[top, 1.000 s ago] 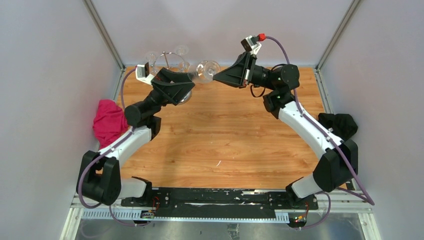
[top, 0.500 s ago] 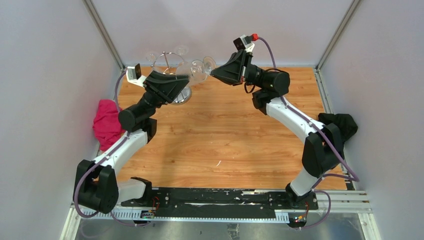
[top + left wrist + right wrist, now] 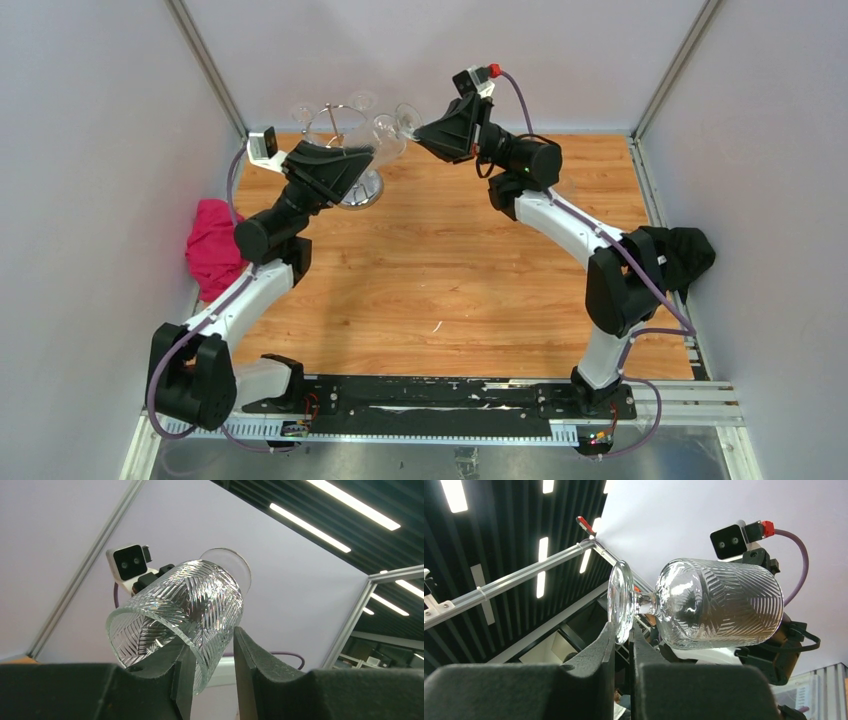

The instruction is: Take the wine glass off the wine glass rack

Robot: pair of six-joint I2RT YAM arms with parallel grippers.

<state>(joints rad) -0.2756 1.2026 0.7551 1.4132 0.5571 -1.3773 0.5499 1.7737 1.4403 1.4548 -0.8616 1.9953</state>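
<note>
Right gripper (image 3: 623,630) clamped tight on wine glass (image 3: 719,610) foot; left gripper (image 3: 210,645) pinches bowl rim. Glass lies sideways between them, upper centre, long axis left-right, just right of wine glass rack (image 3: 368,193).

White-and-black jointed arms (image 3: 245,290), purple cables (image 3: 805,560), black bases.

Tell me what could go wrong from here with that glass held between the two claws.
1. The right claw pinches only the thin foot edge of the wine glass, so the glass may pivot or slip out.
2. The left claw straddles the rim wall with a gap at one finger. Uneven pulling against the other arm could crack it.
3. The wine glass rack and the other glasses on it are close by. A swing could knock them.
</note>
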